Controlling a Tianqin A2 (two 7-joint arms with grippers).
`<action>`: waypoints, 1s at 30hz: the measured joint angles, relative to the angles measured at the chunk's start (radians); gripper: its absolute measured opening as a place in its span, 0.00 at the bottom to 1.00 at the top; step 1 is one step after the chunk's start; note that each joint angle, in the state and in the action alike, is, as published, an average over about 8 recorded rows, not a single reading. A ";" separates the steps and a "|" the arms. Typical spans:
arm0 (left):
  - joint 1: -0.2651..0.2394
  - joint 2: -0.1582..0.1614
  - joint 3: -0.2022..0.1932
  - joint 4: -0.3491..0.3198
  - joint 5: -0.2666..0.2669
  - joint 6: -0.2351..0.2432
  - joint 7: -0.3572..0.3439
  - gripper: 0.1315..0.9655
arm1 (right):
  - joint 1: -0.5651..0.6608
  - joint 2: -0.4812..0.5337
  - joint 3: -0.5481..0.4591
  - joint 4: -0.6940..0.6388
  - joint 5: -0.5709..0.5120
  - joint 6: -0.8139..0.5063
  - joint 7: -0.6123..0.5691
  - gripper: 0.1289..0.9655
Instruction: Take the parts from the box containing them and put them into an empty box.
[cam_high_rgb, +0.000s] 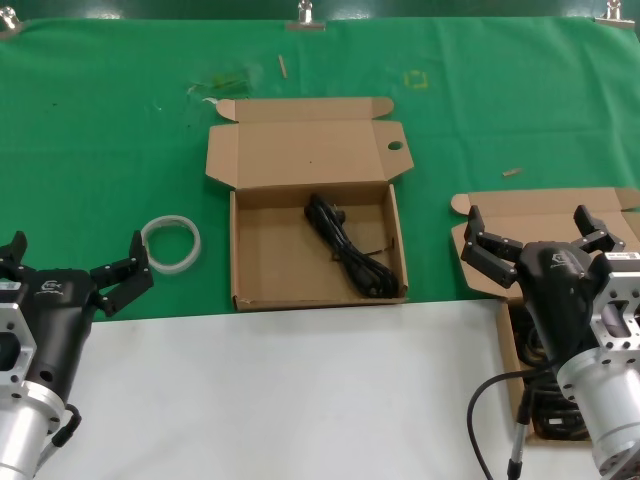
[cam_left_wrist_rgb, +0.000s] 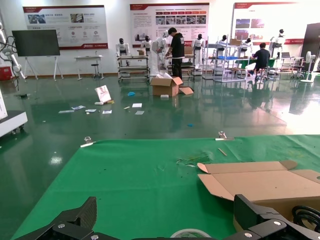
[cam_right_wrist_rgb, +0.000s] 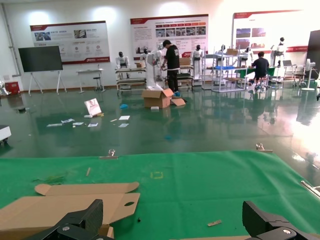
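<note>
While one cable lies in the holed box at center, running 11 to 5 o'clock, the right tool hovers spread over the source box; the left tool, also spread, waits at 8 o'clock.

You see a green cloth covering the far half of the table, held by metal clips at its back edge. A white translucent ring lies on it near the white tabletop. A yellow square mark sits farther back.
</note>
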 joint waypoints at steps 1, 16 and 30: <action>0.000 0.000 0.000 0.000 0.000 0.000 0.000 1.00 | 0.000 0.000 0.000 0.000 0.000 0.000 0.000 1.00; 0.000 0.000 0.000 0.000 0.000 0.000 0.000 1.00 | 0.000 0.000 0.000 0.000 0.000 0.000 0.000 1.00; 0.000 0.000 0.000 0.000 0.000 0.000 0.000 1.00 | 0.000 0.000 0.000 0.000 0.000 0.000 0.000 1.00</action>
